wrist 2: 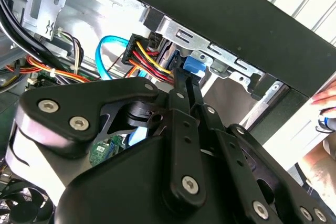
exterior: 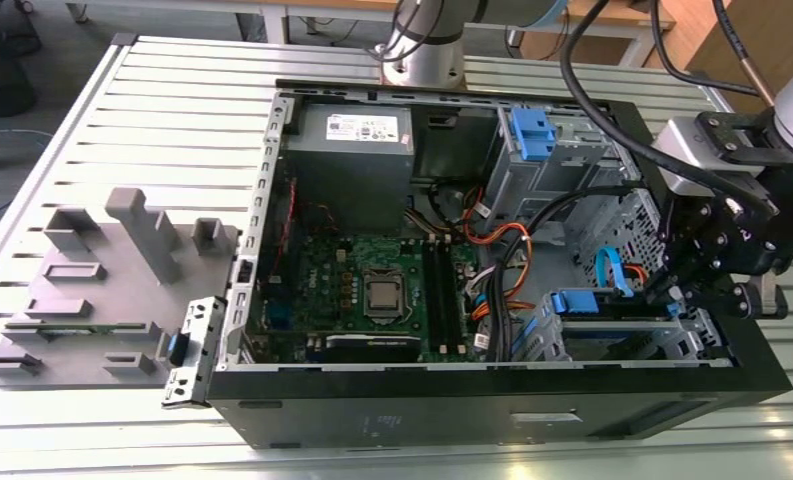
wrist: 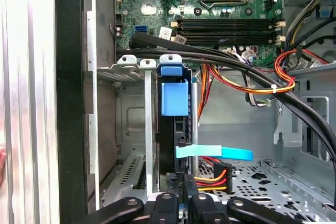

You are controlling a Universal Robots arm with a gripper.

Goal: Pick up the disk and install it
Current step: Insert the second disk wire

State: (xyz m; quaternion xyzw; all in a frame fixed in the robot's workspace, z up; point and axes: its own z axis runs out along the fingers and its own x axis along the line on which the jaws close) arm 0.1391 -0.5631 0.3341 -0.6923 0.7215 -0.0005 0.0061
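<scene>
Gripper (exterior: 696, 300) reaching into the computer case (exterior: 503, 420) at the drive cage | fingers appearing to be pinching the disk (wrist: 176, 145) on edge, though uncertain | disk sitting upright in its bay, blue tab outward

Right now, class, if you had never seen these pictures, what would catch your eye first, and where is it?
The open computer case with its green motherboard dominates the exterior view. At that view's right, the black gripper reaches into the drive bay, where in the first wrist view the disk stands edge-on behind its blue tab.
</scene>
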